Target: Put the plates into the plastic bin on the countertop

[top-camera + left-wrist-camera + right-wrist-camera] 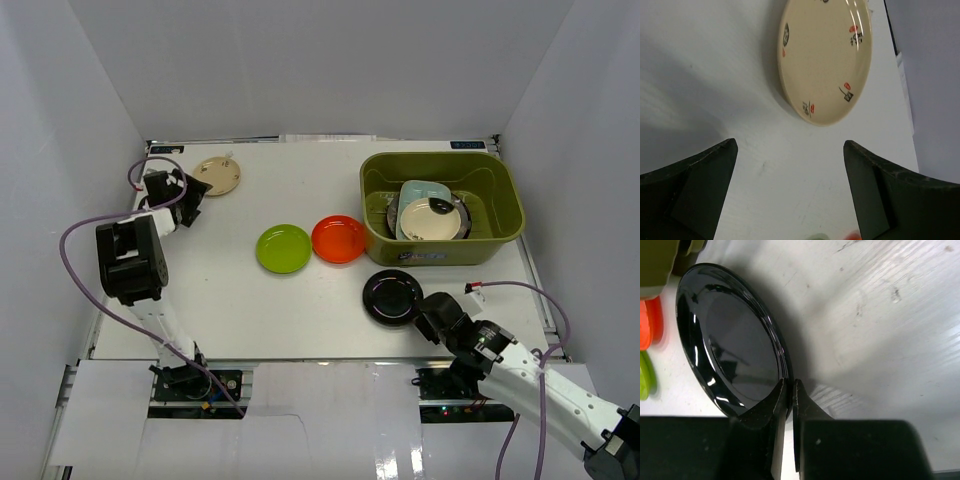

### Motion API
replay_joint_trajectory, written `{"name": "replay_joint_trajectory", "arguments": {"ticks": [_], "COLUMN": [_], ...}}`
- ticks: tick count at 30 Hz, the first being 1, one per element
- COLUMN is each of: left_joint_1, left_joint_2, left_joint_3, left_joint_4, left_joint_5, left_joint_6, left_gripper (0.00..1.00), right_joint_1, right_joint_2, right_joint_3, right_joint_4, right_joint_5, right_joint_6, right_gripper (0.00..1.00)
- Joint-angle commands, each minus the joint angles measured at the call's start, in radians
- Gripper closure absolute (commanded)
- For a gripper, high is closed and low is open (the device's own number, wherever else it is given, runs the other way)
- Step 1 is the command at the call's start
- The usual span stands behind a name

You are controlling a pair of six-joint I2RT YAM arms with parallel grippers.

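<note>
The olive-green plastic bin (pixel 442 205) stands at the back right of the white countertop (pixel 250 300), with a mint plate (pixel 412 190) and a dark-rimmed cream plate (pixel 432 218) in it. A lime green plate (pixel 283 248) and an orange-red plate (pixel 338 239) lie mid-table. My right gripper (pixel 428 312) is shut on the near rim of the glossy black plate (pixel 392 296), also in the right wrist view (pixel 730 340). My left gripper (pixel 192 190) is open just left of the beige-gold plate (pixel 217 176), which shows in the upper middle of the left wrist view (pixel 827 55).
Pale grey walls enclose the table on three sides. A corner of the bin (pixel 657 262) shows at the top left of the right wrist view. A purple cable (pixel 80 270) loops beside the left arm.
</note>
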Motion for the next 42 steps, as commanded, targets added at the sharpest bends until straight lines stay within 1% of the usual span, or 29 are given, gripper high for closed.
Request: {"name": "replay_joint_trajectory", "arguments": {"ticks": [1, 5, 10, 12, 13, 14, 16, 18, 19, 20, 21, 22, 23, 24, 26, 27, 28, 29, 30, 31, 32, 33, 34, 35, 36, 37, 39, 40, 42], "left_joint_1": [0.006, 0.006, 0.006, 0.006, 0.006, 0.006, 0.006, 0.006, 0.006, 0.006, 0.006, 0.006, 0.006, 0.006, 0.006, 0.006, 0.006, 0.006, 0.006, 0.006, 0.004, 0.001, -0.015, -0.031, -0.045, -0.08, -0.123, -0.175, -0.248], "left_joint_2": [0.041, 0.137, 0.217, 0.249, 0.26, 0.271, 0.298, 0.309, 0.317, 0.32, 0.319, 0.32, 0.317, 0.316, 0.296, 0.283, 0.267, 0.218, 0.19, 0.161, 0.132, 0.066, 0.031, -0.006, -0.078, -0.115, -0.186, -0.254, -0.322], "left_joint_3": [0.097, 0.178, 0.244, 0.266, 0.289, 0.301, 0.332, 0.341, 0.344, 0.346, 0.346, 0.347, 0.349, 0.35, 0.341, 0.331, 0.315, 0.268, 0.242, 0.216, 0.191, 0.141, 0.12, 0.099, 0.067, 0.053, 0.03, 0.012, -0.005], "left_joint_4": [-0.032, -0.049, -0.05, -0.053, -0.053, -0.055, -0.068, -0.068, -0.072, -0.073, -0.079, -0.081, -0.082, -0.09, -0.096, -0.088, -0.079, -0.046, -0.029, -0.012, 0.007, 0.039, 0.051, 0.06, 0.066, 0.068, 0.068, 0.067, 0.06], "left_joint_5": [-0.035, -0.06, -0.052, -0.052, -0.051, -0.048, -0.042, -0.04, -0.043, -0.048, -0.054, -0.055, -0.058, -0.06, -0.049, -0.043, -0.034, -0.005, 0.01, 0.03, 0.05, 0.082, 0.092, 0.093, 0.092, 0.09, 0.089, 0.09, 0.077], "left_joint_6": [0.032, 0.035, 0.026, 0.027, 0.027, 0.029, 0.029, 0.03, 0.033, 0.035, 0.046, 0.053, 0.061, 0.072, 0.078, 0.079, 0.073, 0.066, 0.055, 0.037, -0.001, -0.017, -0.028, -0.029, -0.029, -0.028, -0.02, -0.017, 0.003], "left_gripper": [0.03, 0.07, 0.16, 0.23, 0.25, 0.28, 0.38, 0.44, 0.56, 0.63, 0.7, 0.85, 0.93, 1.0, 1.0, 1.0, 1.0, 1.0, 1.0, 1.0, 1.0, 1.0, 1.0, 1.0, 1.0, 1.0, 1.0, 1.0, 1.0], "right_joint_1": [0.002, 0.004, 0.007, 0.008, 0.008, 0.008, 0.02, 0.037, 0.048, 0.05, 0.05, 0.05, 0.048, 0.048, 0.045, 0.037, 0.01, -0.008, -0.071, -0.12, -0.18, -0.253, -0.403, -0.464, -0.519, -0.588, -0.639, -0.677, -0.713], "right_joint_2": [-0.006, 0.01, -0.02, -0.016, -0.003, 0.039, 0.09, 0.164, 0.191, 0.243, 0.272, 0.292, 0.325, 0.337, 0.365, 0.374, 0.383, 0.404, 0.418, 0.449, 0.466, 0.483, 0.519, 0.536, 0.555, 0.572, 0.63, 0.668, 0.701], "right_joint_3": [0.036, 0.085, 0.178, 0.211, 0.246, 0.266, 0.309, 0.396, 0.437, 0.53, 0.583, 0.635, 0.686, 0.767, 0.842, 0.907, 0.939, 0.97, 1.011, 1.028, 1.036, 1.036, 1.024, 1.013, 1.004, 0.996, 0.964, 0.952, 0.904], "right_joint_4": [-0.034, -0.01, -0.054, -0.028, 0.019, 0.047, 0.119, 0.17, 0.191, 0.197, 0.2, 0.193, 0.181, 0.184, 0.176, 0.171, 0.164, 0.15, 0.144, 0.135, 0.127, 0.128, 0.128, 0.128, 0.13, 0.131, 0.135, 0.147, 0.17], "right_joint_5": [-0.089, -0.221, -0.341, -0.411, -0.512, -0.575, -0.69, -0.729, -0.729, -0.729, -0.705, -0.659, -0.615, -0.516, -0.386, -0.333, -0.23, -0.187, -0.118, -0.102, -0.116, -0.186, -0.23, -0.272, -0.309, -0.336, -0.355, -0.385, -0.407], "right_joint_6": [-0.072, -0.172, -0.279, -0.357, -0.387, -0.414, -0.48, -0.528, -0.58, -0.614, -0.647, -0.695, -0.72, -0.749, -0.831, -0.862, -0.89, -0.951, -0.983, -1.009, -1.031, -1.071, -1.08, -1.088, -1.115, -1.128, -1.14, -1.151, -1.149], "right_gripper": [0.92, 0.92, 0.92, 0.92, 0.92, 0.92, 0.92, 0.92, 0.92, 0.92, 0.92, 0.92, 0.92, 0.92, 0.92, 0.92, 0.92, 0.92, 0.92, 0.92, 0.92, 0.92, 0.92, 0.92, 0.92, 0.92, 0.92, 0.92, 0.92]}}
